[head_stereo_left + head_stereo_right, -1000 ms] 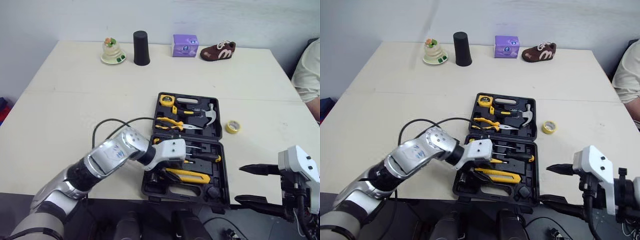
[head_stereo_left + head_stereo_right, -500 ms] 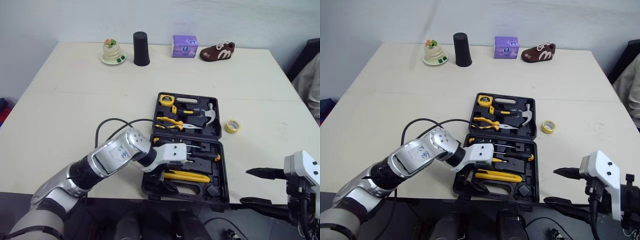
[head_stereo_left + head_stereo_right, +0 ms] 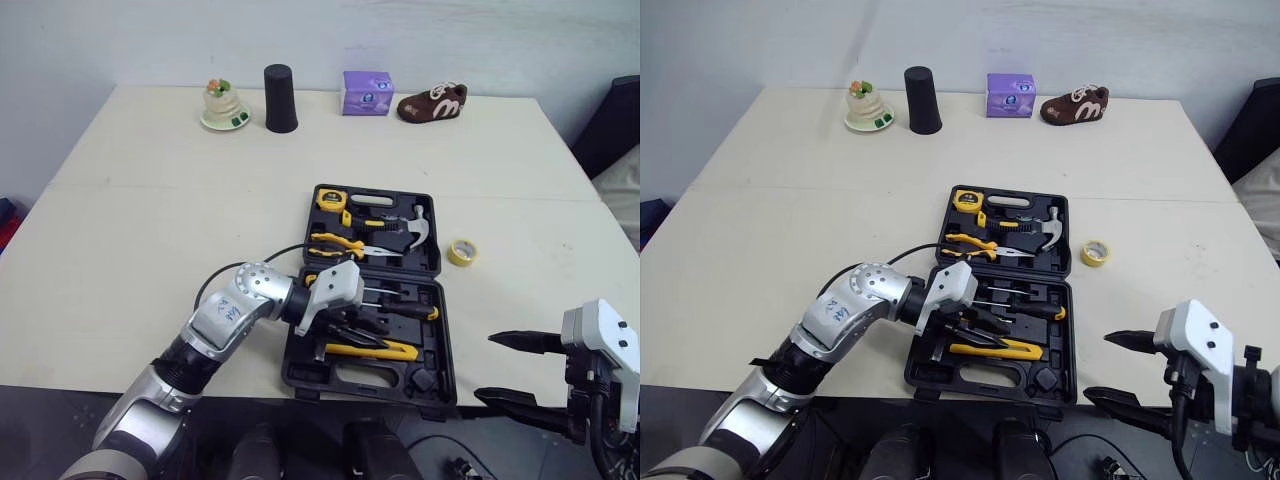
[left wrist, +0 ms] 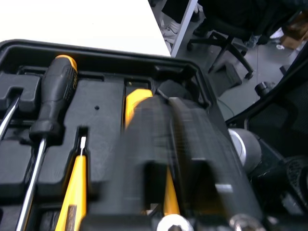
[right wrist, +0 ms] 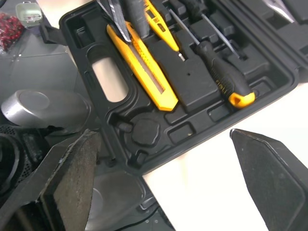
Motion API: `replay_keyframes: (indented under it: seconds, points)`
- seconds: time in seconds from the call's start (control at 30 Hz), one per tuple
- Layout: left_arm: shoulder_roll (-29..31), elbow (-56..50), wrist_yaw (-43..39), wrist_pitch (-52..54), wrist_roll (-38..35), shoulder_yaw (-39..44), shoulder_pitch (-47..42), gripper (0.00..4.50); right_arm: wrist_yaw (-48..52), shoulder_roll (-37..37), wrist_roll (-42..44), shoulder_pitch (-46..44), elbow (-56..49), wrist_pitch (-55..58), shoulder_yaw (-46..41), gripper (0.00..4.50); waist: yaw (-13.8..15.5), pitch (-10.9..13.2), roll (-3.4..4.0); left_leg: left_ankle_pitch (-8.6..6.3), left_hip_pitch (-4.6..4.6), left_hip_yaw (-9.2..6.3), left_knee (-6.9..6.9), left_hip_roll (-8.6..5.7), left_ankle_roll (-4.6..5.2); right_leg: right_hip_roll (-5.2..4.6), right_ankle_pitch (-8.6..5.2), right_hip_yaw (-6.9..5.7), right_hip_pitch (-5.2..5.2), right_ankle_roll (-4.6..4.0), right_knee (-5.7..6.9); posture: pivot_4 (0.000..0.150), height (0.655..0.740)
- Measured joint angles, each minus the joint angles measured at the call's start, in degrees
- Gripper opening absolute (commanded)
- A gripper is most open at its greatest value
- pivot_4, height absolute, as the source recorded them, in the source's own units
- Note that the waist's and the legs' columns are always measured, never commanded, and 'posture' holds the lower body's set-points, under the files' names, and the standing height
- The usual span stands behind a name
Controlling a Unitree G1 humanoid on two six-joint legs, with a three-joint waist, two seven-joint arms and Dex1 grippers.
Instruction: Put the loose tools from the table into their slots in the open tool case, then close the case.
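The black tool case point(image 3: 446, 338) lies open mid-table. Its far half holds a tape measure point(image 3: 332, 199), pliers point(image 3: 340, 243) and a hammer point(image 3: 410, 228). The near half holds a black-and-orange screwdriver point(image 3: 410, 310) and a yellow utility knife point(image 3: 385, 350). My left gripper point(image 3: 358, 335) hovers low over that near half, just above the knife point(image 5: 144, 67), fingers nearly shut. A yellow tape roll point(image 3: 462, 252) lies loose on the table right of the case. My right gripper point(image 3: 484, 367) stands open off the table's front edge, right of the case.
Along the far edge stand a small ornament on a dish point(image 3: 224, 104), a black cup point(image 3: 280, 98), a purple box point(image 3: 362, 92) and a brown shoe point(image 3: 432, 103). A person's pale sleeve point(image 3: 625, 195) shows at the right edge. The case sits at the front edge.
My left gripper has turned and slid a little farther into the near half, its elbow drawn in. The right gripper has barely moved. The person at the right has drawn back.
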Motion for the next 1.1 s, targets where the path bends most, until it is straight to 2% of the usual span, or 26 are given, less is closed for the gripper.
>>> replay_keyframes:
  seconds: [0.53, 0.63, 0.73, 0.93, 1.03, 1.1]
  points:
    - [0.99, 7.64, -2.8, -12.84, 11.83, -8.28, -2.21, 0.05, -0.62, -0.49, -3.1, -3.26, 2.91, -1.83, 4.8, 4.5, 0.06, -0.39, -0.07, -0.04, 0.17, 0.01, 0.01, -0.02, 0.07, -0.02, 0.01, 0.0, 0.18, 0.01, -0.02, 0.15, 0.7304]
    - [1.02, 9.14, -2.89, -14.91, 12.42, -8.22, -2.46, 0.05, -0.71, -0.59, -4.09, -3.67, 3.55, -1.96, 5.68, 4.5, 0.01, -0.53, -0.14, -0.15, 0.36, 0.0, -0.07, 0.07, 0.25, -0.01, -0.02, 0.0, 0.35, -0.04, -0.05, 0.15, 0.7304]
    - [0.99, 10.05, -3.0, -16.56, 12.73, -8.3, -2.37, 0.05, -0.72, -0.58, -4.95, -3.66, 4.1, -2.63, 6.1, 4.5, -0.11, -0.54, -0.15, -0.4, 0.99, 0.01, -0.18, 0.14, 0.4, -0.04, -0.09, -0.03, 1.0, -0.16, -0.22, 0.15, 0.7304]
    - [1.03, 9.54, -4.0, -15.72, 11.19, -5.87, -0.91, 0.05, -0.77, -0.58, -5.13, -4.49, 5.38, -2.98, 6.12, 4.5, -0.56, -0.6, -0.15, -0.47, 0.96, 0.01, -0.18, 0.26, 0.43, -0.08, -0.09, -0.07, 1.0, -0.16, -0.24, 0.15, 0.7304]
    - [3.11, 6.88, -5.83, -8.7, 4.18, -0.53, 2.3, 0.96, -1.15, -0.46, -5.66, -4.57, 6.12, -2.94, 5.42, 4.5, -1.27, -0.55, -0.09, -0.47, 0.84, 0.0, -0.18, 0.37, 0.4, -0.15, -0.1, -0.1, 0.88, -0.18, -0.18, 0.15, 0.7304]
    - [6.53, 2.39, -7.28, -3.62, -2.24, 5.51, 4.23, 1.86, -1.34, 0.18, -5.54, -4.43, 7.25, -2.75, 3.03, 4.5, -1.45, -0.5, -0.07, -0.45, 0.84, 0.01, -0.18, 0.48, 0.26, -0.19, -0.13, -0.15, 0.87, -0.22, -0.18, 0.15, 0.7304]
